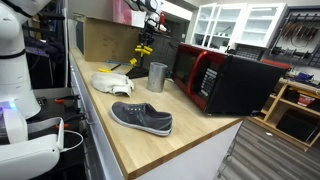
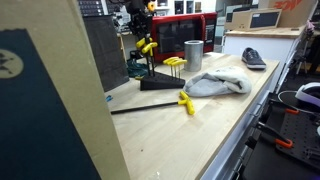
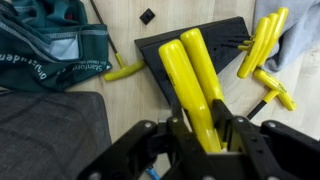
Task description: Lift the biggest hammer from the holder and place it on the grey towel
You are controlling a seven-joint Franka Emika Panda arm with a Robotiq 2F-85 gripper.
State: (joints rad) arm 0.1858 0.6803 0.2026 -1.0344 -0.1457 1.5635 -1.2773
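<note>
Wooden counter (image 1: 200, 130) | claw (image 3: 203, 135) closing on biggest T-handle hex key (image 3: 185, 75) | long axis pointing from claw toward holder (image 3: 236, 55)

Countertop (image 1: 200, 125): light wood, smooth, matt finish.
T-handle hex key (image 3: 195, 85): yellow handle, plastic by appearance, smooth and glossy, with highlights along its length.
Holder (image 3: 230, 45): black block, sloping top, matt.
Towel (image 2: 215, 83): grey cloth, soft, crumpled, matt.
Shoe (image 1: 140, 118): grey woven cloth upper, white rubbery sole.
Cup (image 1: 157, 77): bare metal, brushed sheen.
Microwave (image 1: 225, 80): glossy red front, dark casing.
Panel (image 1: 105, 40): brown cardboard, dull.
Bag (image 3: 50, 45): teal cloth, creased, printed lettering.
Gripper (image 3: 200, 135): black hard plastic, slight sheen.
</note>
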